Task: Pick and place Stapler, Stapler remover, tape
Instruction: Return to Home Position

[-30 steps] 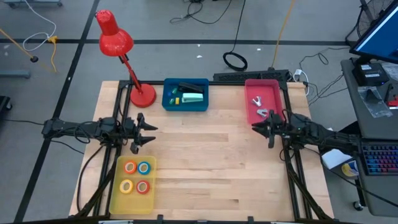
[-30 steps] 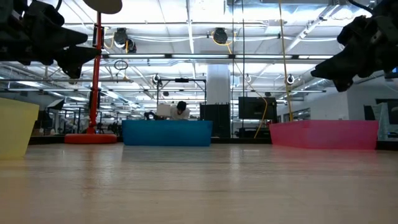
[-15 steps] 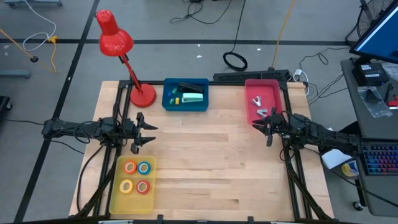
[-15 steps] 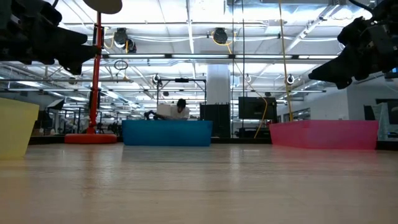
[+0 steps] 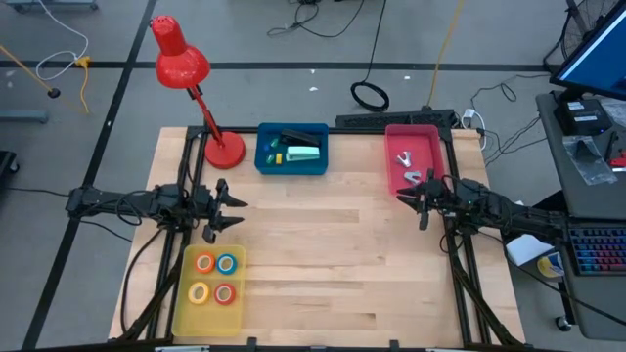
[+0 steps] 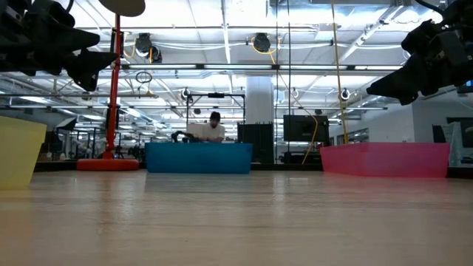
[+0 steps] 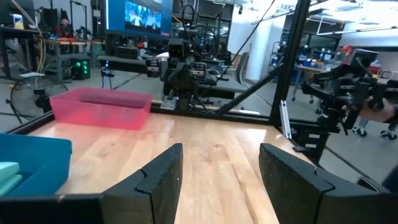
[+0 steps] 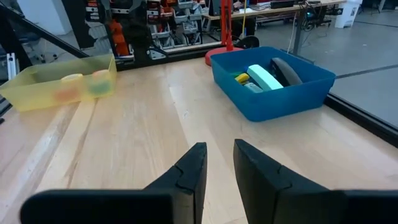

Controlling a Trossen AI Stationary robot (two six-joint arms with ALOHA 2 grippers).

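Both arms hover level above the table, holding nothing. My left gripper [image 5: 231,207] [image 7: 221,168] stands open at the left side, just beyond the yellow bin [image 5: 186,303], where the tape rolls lie flat: orange [image 5: 204,262], blue [image 5: 227,263], yellow [image 5: 200,292] and red [image 5: 225,293]. My right gripper [image 5: 413,200] [image 8: 219,165] stands at the right side with a narrow gap between its fingers, beside the near end of the pink bin [image 5: 428,137], which holds stapler removers [image 5: 403,158]. A dark stapler [image 8: 286,71] and a pale green one [image 8: 266,78] lie in the blue bin [image 5: 266,161].
A red desk lamp [image 5: 181,64] stands with its base [image 5: 224,152] on the far left of the table, next to the blue bin. The wooden tabletop [image 5: 323,264] between the bins is bare. A dark frame runs along the table's left, right and far edges.
My right gripper has rolled a little at the wrist while staying in place. Nothing on the table has moved.
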